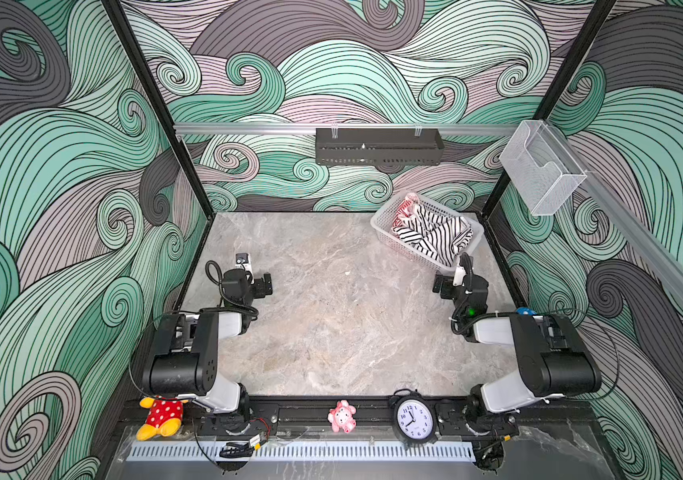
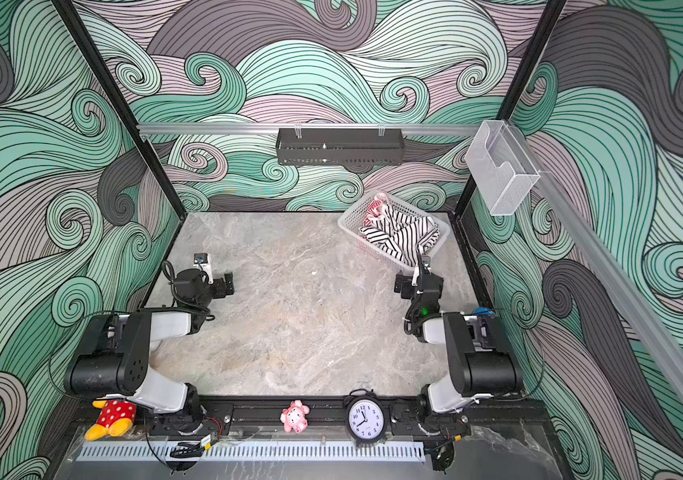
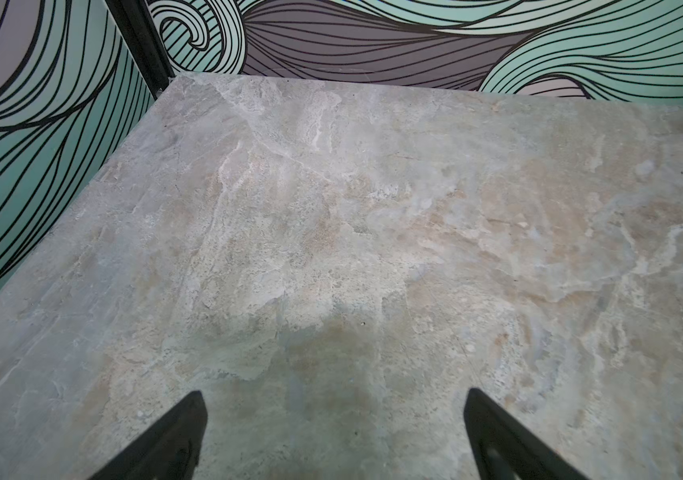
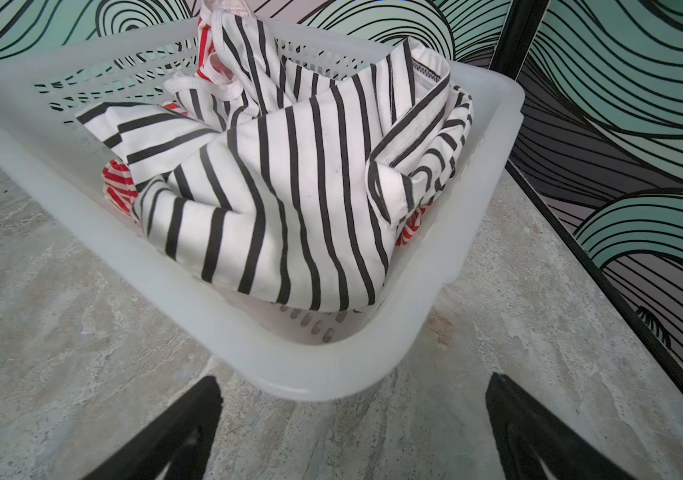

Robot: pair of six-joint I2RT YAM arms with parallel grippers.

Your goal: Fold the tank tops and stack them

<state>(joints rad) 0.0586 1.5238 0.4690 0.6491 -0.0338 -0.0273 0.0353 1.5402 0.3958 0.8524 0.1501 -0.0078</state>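
Starting the task, we find both tank tops (image 1: 427, 228) crumpled in the basket (image 4: 269, 353) on the worktop (image 1: 331, 311). Our left claw (image 3: 335, 415) and right claw (image 4: 354, 411) gape wide and empty. Next, we judge, the right should reach in for the black-and-white top (image 4: 289, 187).

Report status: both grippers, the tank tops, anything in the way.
Left gripper open, empty, over table. Right gripper open, empty, facing basket. Black-and-white tank top crumpled over red-and-white tank top inside basket, unfolded. Basket rim stands between right gripper and tops.
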